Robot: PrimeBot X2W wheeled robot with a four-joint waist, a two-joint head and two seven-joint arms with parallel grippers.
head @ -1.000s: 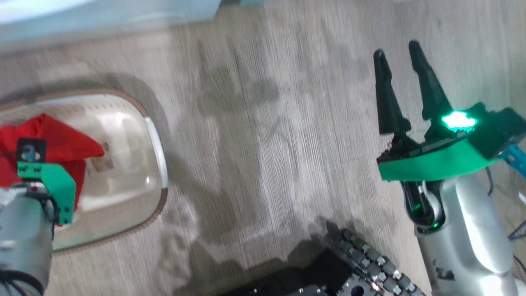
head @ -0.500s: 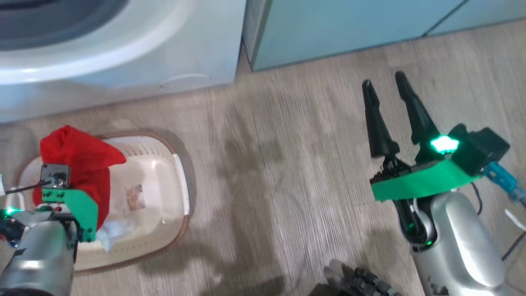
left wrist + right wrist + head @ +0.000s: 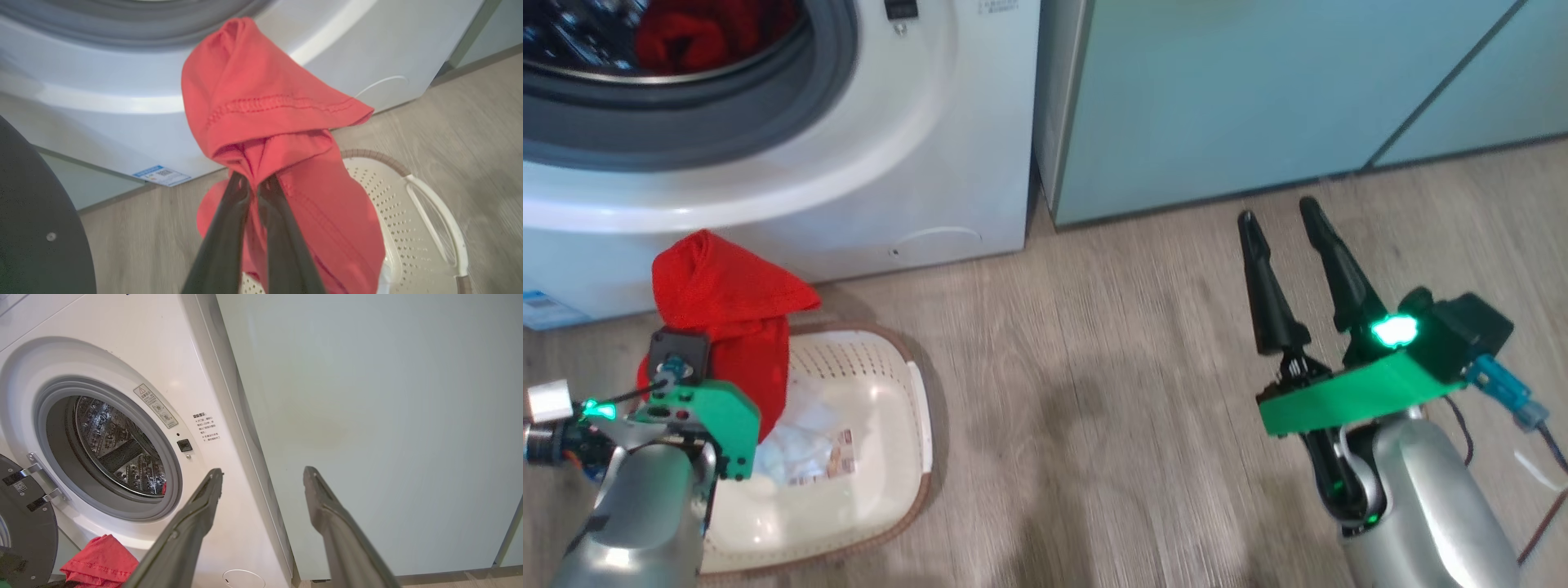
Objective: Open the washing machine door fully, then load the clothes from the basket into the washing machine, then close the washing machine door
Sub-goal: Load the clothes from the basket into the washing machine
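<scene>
- left gripper [image 3: 254, 185] clamped shut on red garment [image 3: 265, 102], held above the left side of the basket [image 3: 913, 367], just in front of the washing machine [image 3: 915, 147]
- white piece [image 3: 796, 433] lies in basket beside label sticker [image 3: 837, 459]
- right gripper [image 3: 1276, 210] jaws spread, empty, over bare floor [image 3: 1094, 367] well right of basket; teal cabinet [image 3: 1217, 98] beyond
- washing machine door [image 3: 28, 539] swung open, left of the drum [image 3: 118, 445] opening
- head view shows 1 red item [image 3: 686, 33] in drum; right wrist view shows door hinge [image 3: 41, 486]
</scene>
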